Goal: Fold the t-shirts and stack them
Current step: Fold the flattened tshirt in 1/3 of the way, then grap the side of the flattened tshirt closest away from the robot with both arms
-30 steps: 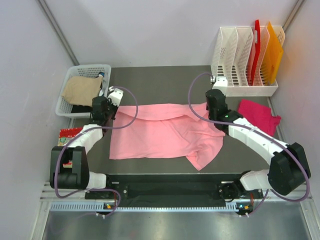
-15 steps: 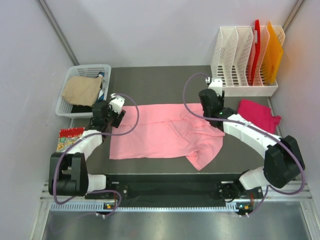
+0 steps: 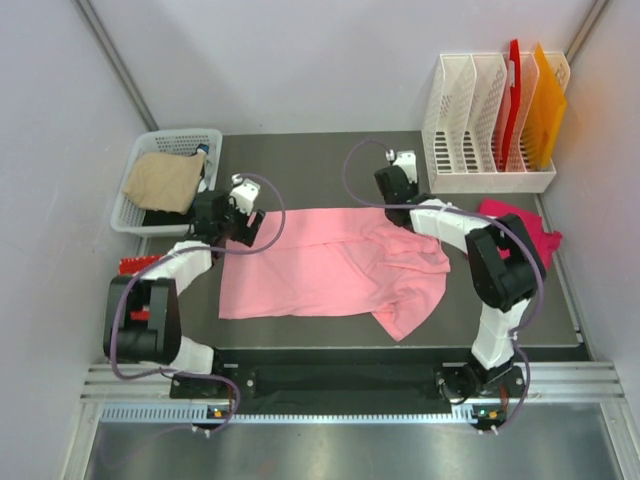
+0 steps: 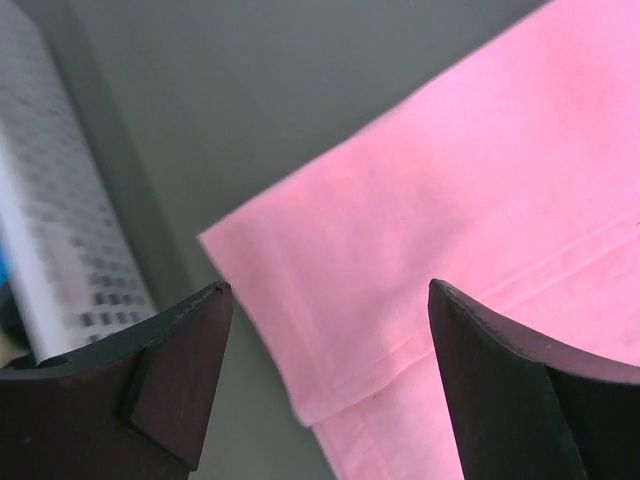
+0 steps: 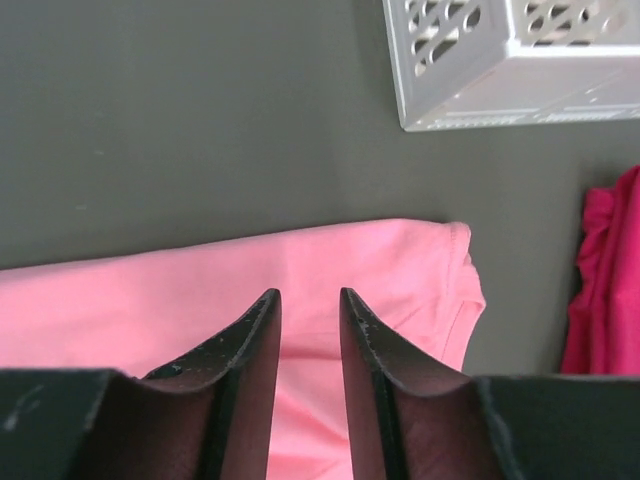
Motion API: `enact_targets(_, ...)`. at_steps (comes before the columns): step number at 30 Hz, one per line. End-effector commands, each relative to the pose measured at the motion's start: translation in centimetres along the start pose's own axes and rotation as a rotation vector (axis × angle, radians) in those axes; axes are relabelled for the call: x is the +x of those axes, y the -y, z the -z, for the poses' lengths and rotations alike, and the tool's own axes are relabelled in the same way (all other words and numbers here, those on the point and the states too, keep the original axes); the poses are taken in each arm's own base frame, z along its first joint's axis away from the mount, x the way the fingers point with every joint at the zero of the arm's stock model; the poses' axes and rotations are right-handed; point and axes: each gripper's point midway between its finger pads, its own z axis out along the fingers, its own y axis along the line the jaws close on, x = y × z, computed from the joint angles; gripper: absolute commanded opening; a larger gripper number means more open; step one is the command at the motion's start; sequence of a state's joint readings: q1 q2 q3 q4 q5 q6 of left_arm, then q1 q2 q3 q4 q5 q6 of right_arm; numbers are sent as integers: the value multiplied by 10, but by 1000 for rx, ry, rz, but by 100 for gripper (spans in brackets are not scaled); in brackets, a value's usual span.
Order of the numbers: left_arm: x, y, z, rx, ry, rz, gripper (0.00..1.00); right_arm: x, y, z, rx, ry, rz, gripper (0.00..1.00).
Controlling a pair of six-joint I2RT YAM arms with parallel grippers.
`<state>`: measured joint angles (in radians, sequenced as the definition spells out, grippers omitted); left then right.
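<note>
The light salmon-pink t-shirt (image 3: pixel 330 265) lies spread on the dark table, its far edge folded over and its right side rumpled. My left gripper (image 3: pixel 238 218) hovers over the shirt's far left corner (image 4: pixel 330 300), jaws wide open and empty, the folded hem (image 4: pixel 400 340) below them. My right gripper (image 3: pixel 389 190) hangs above the shirt's far right sleeve (image 5: pixel 440 270); its fingers (image 5: pixel 250 340) stand a narrow gap apart with nothing between them. The magenta t-shirt (image 3: pixel 505 213) lies bunched at the right, partly hidden behind my right arm, and its edge (image 5: pixel 605 290) shows in the right wrist view.
A white basket (image 3: pixel 150 215) with tan cloth stands at the far left, blurred in the left wrist view (image 4: pixel 55 250). A white file rack (image 3: pixel 480 125) with red and orange folders stands at the far right, its corner (image 5: pixel 500 60) close to my right gripper. A red-edged patterned piece (image 3: pixel 135 265) lies left.
Both grippers have let go of the pink shirt's far edge and opened. The left has shifted only slightly, the right moving left and down.
</note>
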<state>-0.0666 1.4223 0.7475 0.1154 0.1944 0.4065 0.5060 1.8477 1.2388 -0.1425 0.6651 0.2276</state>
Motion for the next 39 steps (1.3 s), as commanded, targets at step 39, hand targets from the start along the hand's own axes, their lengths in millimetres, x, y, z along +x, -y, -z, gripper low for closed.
enact_targets(39, 74, 60, 124, 114, -118, -194, 85, 87, -2, 156, -238, 146, -304, 49)
